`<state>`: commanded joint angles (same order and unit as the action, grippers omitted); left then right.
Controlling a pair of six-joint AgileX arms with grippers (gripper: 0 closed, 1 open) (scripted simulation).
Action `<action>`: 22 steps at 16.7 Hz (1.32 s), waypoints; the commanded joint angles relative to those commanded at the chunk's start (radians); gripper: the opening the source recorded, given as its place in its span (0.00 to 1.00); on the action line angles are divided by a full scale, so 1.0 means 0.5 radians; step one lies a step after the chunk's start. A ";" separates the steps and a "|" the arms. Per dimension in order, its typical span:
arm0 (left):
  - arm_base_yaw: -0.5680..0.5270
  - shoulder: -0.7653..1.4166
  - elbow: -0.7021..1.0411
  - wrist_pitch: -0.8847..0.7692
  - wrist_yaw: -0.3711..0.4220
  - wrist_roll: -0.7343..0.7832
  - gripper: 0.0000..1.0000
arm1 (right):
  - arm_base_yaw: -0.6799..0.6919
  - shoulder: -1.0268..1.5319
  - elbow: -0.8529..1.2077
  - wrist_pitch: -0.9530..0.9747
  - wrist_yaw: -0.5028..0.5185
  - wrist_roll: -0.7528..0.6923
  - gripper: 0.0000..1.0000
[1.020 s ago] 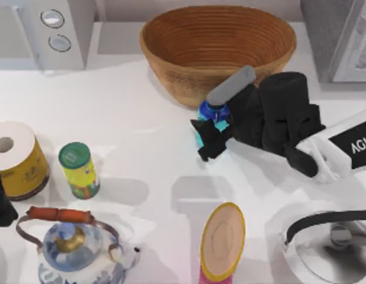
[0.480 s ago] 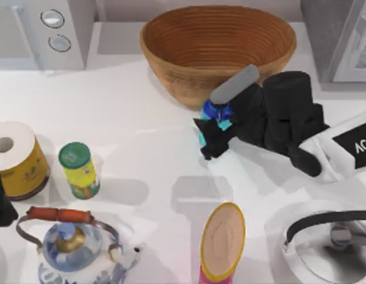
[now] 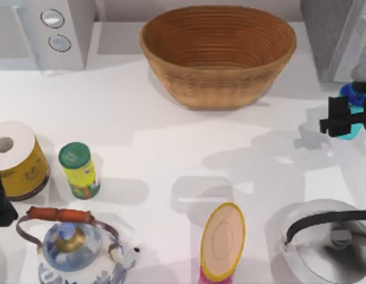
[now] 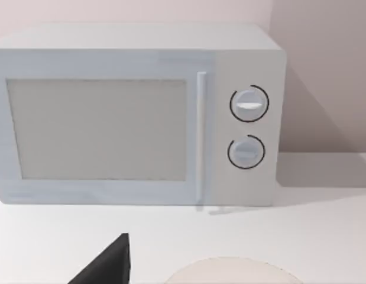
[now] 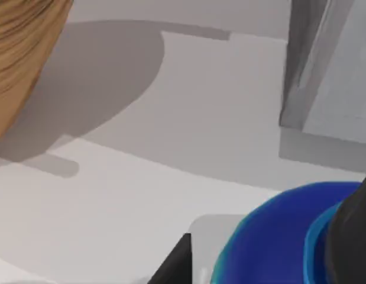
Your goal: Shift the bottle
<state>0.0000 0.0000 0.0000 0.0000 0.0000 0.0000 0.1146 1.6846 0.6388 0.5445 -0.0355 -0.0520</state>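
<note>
Top view: the right gripper [image 3: 348, 118] at the table's right edge, its black fingers [image 3: 335, 116] clamped on the bottle [image 3: 352, 113], to the right of the basket [image 3: 218, 53] and below the grey appliance [image 3: 339, 35]. Right wrist view: the bottle's blue shoulder [image 5: 283, 236] close against the fingers, the basket's rim [image 5: 23, 53] well apart from it. Left wrist view: the microwave [image 4: 135, 112]; the left gripper's state cannot be told.

White tabletop [image 3: 153, 148] under even light, soft shadows. Pale beige wall [image 4: 318, 71] behind. Light grey box-shaped microwave [image 4: 135, 112] at rear left; grey cabinet [image 3: 336, 35] at rear right.
</note>
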 joint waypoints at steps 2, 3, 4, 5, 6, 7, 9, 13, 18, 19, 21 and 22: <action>0.000 0.000 0.000 0.000 0.000 0.000 1.00 | -0.178 -0.221 -0.171 -0.044 0.052 0.026 0.00; 0.000 0.000 0.000 0.000 0.000 0.000 1.00 | -0.241 -0.308 -0.241 -0.057 0.069 0.034 0.00; 0.000 0.000 0.000 0.000 0.000 0.000 1.00 | -0.289 -0.374 -0.294 -0.065 0.079 0.040 0.00; 0.000 0.000 0.000 0.000 0.000 0.000 1.00 | -0.328 -0.419 -0.328 -0.068 0.085 0.043 0.00; 0.000 0.000 0.000 0.000 0.000 0.000 1.00 | -0.352 -0.444 -0.346 -0.068 0.087 0.043 0.00; 0.000 0.000 0.000 0.000 0.000 0.000 1.00 | -0.356 -0.448 -0.349 -0.068 0.087 0.044 0.00; 0.000 0.000 0.000 0.000 0.000 0.000 1.00 | -0.356 -0.448 -0.349 -0.068 0.087 0.044 0.00; 0.000 0.000 0.000 0.000 0.000 0.000 1.00 | -0.345 -0.355 -0.318 0.007 0.084 0.050 0.00; 0.000 0.000 0.000 0.000 0.000 0.000 1.00 | -0.342 0.090 -0.242 0.296 0.093 0.052 0.00; 0.000 0.000 0.000 0.000 0.000 0.000 1.00 | -0.342 0.167 -0.219 0.362 0.095 0.054 0.00; 0.000 0.000 0.000 0.000 0.000 0.000 1.00 | -0.344 0.261 -0.178 0.459 0.104 0.054 0.00; 0.000 0.000 0.000 0.000 0.000 0.000 1.00 | -0.345 0.277 -0.169 0.477 0.107 0.053 0.00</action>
<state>0.0000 0.0000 0.0000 0.0000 0.0000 0.0000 -0.0580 1.8234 0.5545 0.7829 0.0183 -0.0253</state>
